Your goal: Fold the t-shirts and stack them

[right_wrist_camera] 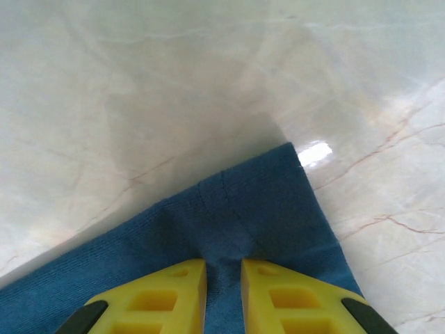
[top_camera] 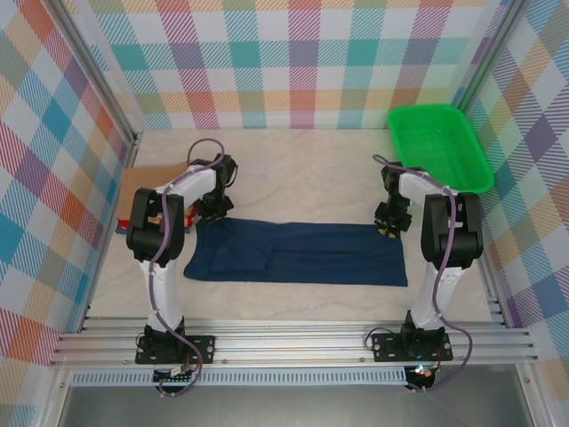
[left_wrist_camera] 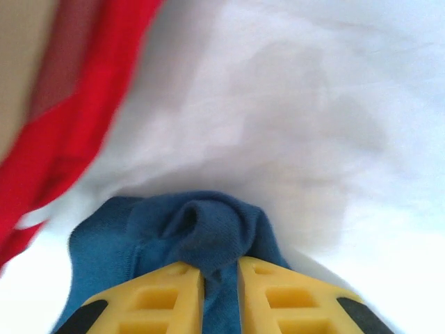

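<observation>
left black-and-white jointed arm (top_camera: 162, 227) bent forward and down, its yellow-fingered left gripper (left_wrist_camera: 220, 270) nearly closed, pinching a bunched fold of dark navy cloth trousers (left_wrist_camera: 208, 229), right black-and-white jointed arm (top_camera: 449, 233) bent likewise, yellow-fingered right gripper (right_wrist_camera: 224, 270) clamped near the trousers' corner

A green basket (top_camera: 425, 110), a pale table (top_camera: 302, 182), plaid walls (top_camera: 293, 62)

The green basket is being shown at the far right corner of the pale table, which is veined like marble. The table is being enclosed by pastel plaid walls, and its near edge is being bordered by aluminium rails (top_camera: 293, 342).
</observation>
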Tool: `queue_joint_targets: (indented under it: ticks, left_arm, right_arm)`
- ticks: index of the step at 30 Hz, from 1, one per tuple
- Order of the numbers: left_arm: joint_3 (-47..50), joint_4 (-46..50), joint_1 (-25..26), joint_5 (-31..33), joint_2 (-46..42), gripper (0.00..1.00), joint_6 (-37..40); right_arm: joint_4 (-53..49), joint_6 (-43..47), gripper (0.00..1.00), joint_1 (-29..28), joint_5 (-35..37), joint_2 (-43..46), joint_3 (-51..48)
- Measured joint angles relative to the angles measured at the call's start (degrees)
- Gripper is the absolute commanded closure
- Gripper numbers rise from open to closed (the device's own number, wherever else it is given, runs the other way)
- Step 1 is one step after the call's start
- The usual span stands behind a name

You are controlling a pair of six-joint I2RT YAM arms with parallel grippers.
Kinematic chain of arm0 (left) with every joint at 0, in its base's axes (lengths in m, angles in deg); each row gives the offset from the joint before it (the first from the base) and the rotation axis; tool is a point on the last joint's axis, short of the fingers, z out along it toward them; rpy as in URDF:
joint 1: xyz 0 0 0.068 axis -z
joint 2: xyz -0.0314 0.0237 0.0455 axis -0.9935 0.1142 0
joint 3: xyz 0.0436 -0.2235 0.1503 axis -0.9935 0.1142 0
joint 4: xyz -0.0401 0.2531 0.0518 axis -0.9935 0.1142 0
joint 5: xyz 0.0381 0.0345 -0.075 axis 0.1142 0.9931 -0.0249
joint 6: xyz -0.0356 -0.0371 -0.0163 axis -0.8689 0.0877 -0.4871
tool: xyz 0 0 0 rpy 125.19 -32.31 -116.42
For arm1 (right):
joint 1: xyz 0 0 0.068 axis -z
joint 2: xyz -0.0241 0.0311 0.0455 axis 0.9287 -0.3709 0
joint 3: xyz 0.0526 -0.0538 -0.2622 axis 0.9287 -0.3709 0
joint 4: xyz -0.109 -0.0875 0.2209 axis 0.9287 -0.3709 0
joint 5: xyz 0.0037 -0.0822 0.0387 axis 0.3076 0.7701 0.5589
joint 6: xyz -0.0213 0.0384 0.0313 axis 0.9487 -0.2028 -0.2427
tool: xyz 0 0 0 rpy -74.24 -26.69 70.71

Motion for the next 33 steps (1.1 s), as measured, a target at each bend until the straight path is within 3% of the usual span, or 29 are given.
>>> queue_joint_targets:
  ticks: [5,13,18,21,24,28,30,33]
  left_arm:
    - [-15.3,4.3,0.4,-0.8,10.3,0.81,1.0]
    - [-54.1,7.3,-0.2,-6.2,30.7,0.61,2.6]
    - [-59.1,8.5,-0.2,-7.0,29.9,0.56,2.5]
    - [-48.0,8.4,0.2,-7.3,21.2,0.55,1.6]
    - [-21.8,3.4,0.9,-10.2,3.0,0.56,-3.4]
    - [1.6,-1.8,3.3,-14.1,-15.5,0.56,-12.5]
    - [9.0,-4.7,4.4,-15.8,-20.0,0.57,-16.5]
    - [12.5,-7.5,5.1,-17.5,-18.4,0.59,-20.2]
  right_arm:
    - [-1.9,0.0,0.80,2.3,1.1,0.0,0.0]
    - [-3.5,-3.4,0.77,2.5,-1.4,4.6,-6.5]
    - [-5.3,-4.3,0.68,2.5,-1.9,9.7,-7.6]
    - [-5.4,-3.1,0.67,2.5,-1.5,13.2,-5.8]
    - [-3.5,-0.5,0.70,2.5,-1.6,15.5,-4.9]
    - [-1.3,3.1,0.71,2.5,-3.0,14.8,-4.8]
    - [-0.5,4.3,0.72,2.3,-3.7,13.6,-4.8]
    - [-0.1,5.2,0.72,2.3,-4.2,10.9,-4.8]
